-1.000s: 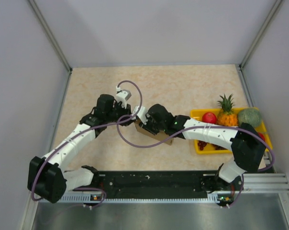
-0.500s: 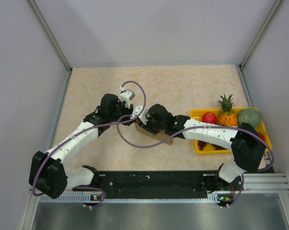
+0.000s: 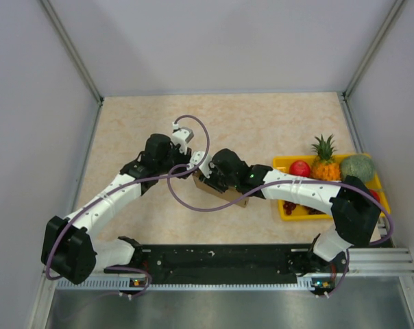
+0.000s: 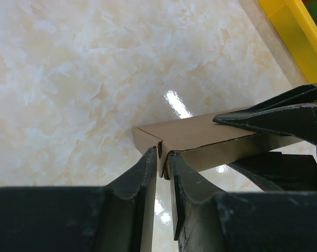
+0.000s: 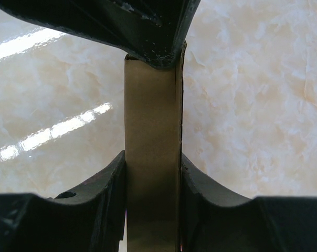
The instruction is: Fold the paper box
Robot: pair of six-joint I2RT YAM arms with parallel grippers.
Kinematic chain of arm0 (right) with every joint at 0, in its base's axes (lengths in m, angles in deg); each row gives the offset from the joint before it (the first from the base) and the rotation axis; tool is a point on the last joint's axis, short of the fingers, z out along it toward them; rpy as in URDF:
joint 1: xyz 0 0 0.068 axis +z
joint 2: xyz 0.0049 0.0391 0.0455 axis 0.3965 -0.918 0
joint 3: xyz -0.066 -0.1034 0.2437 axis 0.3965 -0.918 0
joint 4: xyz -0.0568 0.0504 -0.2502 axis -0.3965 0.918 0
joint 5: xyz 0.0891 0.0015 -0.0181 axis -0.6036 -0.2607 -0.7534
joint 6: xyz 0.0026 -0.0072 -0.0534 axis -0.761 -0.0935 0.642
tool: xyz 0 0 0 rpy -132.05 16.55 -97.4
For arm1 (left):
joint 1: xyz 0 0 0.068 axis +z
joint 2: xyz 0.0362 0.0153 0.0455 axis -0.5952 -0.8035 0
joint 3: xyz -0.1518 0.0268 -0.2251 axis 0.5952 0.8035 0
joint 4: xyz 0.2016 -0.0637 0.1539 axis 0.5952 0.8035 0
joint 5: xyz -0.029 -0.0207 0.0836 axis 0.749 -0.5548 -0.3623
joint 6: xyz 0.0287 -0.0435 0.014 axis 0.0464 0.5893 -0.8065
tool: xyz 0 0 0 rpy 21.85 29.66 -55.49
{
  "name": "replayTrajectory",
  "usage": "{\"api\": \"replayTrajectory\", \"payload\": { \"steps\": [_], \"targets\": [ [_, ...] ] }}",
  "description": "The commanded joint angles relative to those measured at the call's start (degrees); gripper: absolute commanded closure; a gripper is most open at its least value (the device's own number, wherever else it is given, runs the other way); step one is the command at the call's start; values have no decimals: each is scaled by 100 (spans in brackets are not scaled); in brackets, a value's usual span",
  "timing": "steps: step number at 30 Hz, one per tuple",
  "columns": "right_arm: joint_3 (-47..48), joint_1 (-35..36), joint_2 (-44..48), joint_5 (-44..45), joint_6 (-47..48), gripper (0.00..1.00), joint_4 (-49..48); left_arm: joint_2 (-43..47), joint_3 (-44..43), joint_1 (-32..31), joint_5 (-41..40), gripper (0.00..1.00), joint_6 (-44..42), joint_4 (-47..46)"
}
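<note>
- A beige marbled surface [image 3: 275, 123] lies between pale grey walls, and both arms reach to its middle.
- The paper box [image 5: 150, 131], plain brown cardboard, sits between the two claws, which meet over it from opposite ends.
- The right claw [image 5: 152, 156] is clamped on the box. Its fingers press the two long side walls, and a narrow brown face runs straight out ahead of the tips.
- The left claw [image 4: 161, 153] has its fingers drawn almost together on a thin upright cardboard edge at the box's near corner. The rest of the box stretches away to the right of the tips.
- Each claw shows as a dark shape at the far end of the box in the other's wrist view.
- A yellow tray [image 3: 284, 164] with a pineapple [image 3: 324, 163] stands well to the right of the right claw, beside its forearm.
- A purple cable [image 3: 186, 199] loops around the left claw.
</note>
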Motion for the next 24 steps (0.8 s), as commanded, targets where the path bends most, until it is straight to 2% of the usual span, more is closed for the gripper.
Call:
{"api": "replayTrajectory", "payload": {
  "steps": [1,7,9,11,14,18,19,21,22,24],
  "targets": [
    [-65,-70,-143,-107,-56,82,-72,138,-236,-20,-83,81,-31,-147],
    [-48,-70,-178,-125,-65,82,-37,164,-183,-29,40,88,101,-200],
    [-48,-62,-178,-134,-65,82,-37,155,-218,-37,137,95,277,-208],
    [-39,-62,-187,-151,-65,82,-37,86,-253,-73,111,94,530,-173],
    [-21,-62,-187,-151,-65,82,-28,93,-298,-239,-195,93,708,-164],
    [-12,-61,-178,-151,-73,83,-19,401,210,-494,-889,96,567,-682],
    [-12,-61,-187,-143,-73,83,-11,462,264,-503,-978,95,576,-735],
    [-21,-61,-196,-160,-82,83,-19,516,283,-512,-1005,85,585,-727],
    [-21,-61,-205,-160,-74,83,-11,524,230,-512,-1058,76,594,-622],
    [-21,-61,-205,-178,-73,83,-2,533,38,-512,-1102,71,603,-351]
  ]
}}
